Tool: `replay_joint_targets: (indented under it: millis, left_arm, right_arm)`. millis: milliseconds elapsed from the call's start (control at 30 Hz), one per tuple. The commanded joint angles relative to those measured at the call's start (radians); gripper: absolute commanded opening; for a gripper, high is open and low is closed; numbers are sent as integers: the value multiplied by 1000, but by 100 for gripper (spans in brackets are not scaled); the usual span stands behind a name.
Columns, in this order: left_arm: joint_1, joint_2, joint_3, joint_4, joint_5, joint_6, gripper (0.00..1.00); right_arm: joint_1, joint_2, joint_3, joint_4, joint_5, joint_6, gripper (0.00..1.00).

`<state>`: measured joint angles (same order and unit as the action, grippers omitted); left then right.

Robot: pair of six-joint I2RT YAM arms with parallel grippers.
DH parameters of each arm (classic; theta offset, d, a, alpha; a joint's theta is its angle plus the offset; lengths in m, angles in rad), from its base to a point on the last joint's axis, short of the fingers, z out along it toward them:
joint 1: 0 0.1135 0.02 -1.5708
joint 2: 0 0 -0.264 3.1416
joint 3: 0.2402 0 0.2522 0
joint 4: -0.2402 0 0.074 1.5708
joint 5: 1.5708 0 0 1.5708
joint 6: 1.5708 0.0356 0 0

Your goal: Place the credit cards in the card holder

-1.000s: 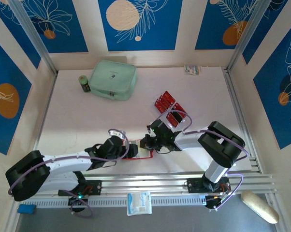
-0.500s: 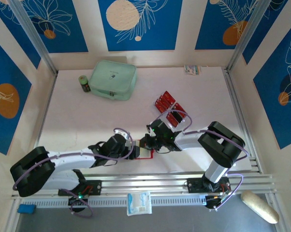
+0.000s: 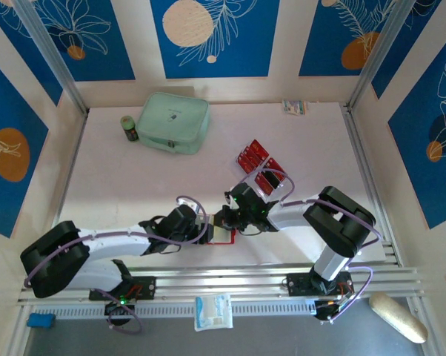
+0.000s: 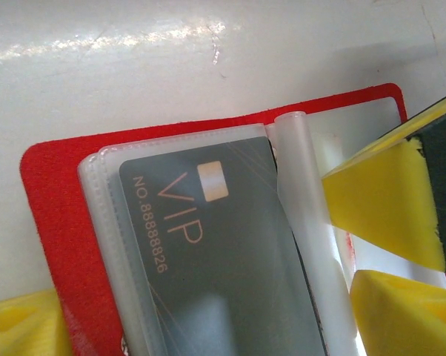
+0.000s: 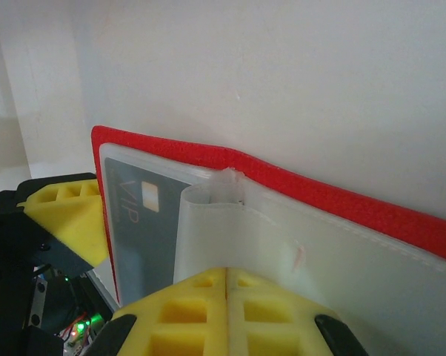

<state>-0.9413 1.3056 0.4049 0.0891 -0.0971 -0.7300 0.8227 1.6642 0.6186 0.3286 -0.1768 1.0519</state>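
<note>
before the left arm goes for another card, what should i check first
1. Card holder lying open on the table: ok.
2. Right gripper shut on the clear sleeve, pinching its edge: ok.
3. VIP card inside a sleeve pocket: ok. Its lower end is out of frame, so whether it is fully seated: cannot tell.
4. Left gripper open and carrying nothing: ok.
5. Credit cards in a clear rack beyond the right arm, its cable passing over them; whether it is in the way: cannot tell.
</note>
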Motion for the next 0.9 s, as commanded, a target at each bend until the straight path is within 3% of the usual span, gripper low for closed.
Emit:
replay_joint_targets:
  millis: [0, 233, 367, 600, 867]
  left_arm:
    - [-11, 78, -35, -9, 81, 0, 85]
    - [-11, 84, -46, 5, 77, -9, 84]
    - [-11, 81, -48, 9, 76, -11, 84]
    - [-12, 75, -48, 8, 73, -12, 83]
    - [-13, 64, -49, 6, 71, -11, 83]
  right_arm:
    - [-14, -50, -12, -17, -24, -13, 7]
    - [-30, -147, -26, -104, 27, -50, 40]
    - [-33, -156, -43, -111, 41, -46, 51]
    - [-26, -108, -50, -83, 41, -35, 55]
    - [-14, -50, -9, -65, 5, -52, 52]
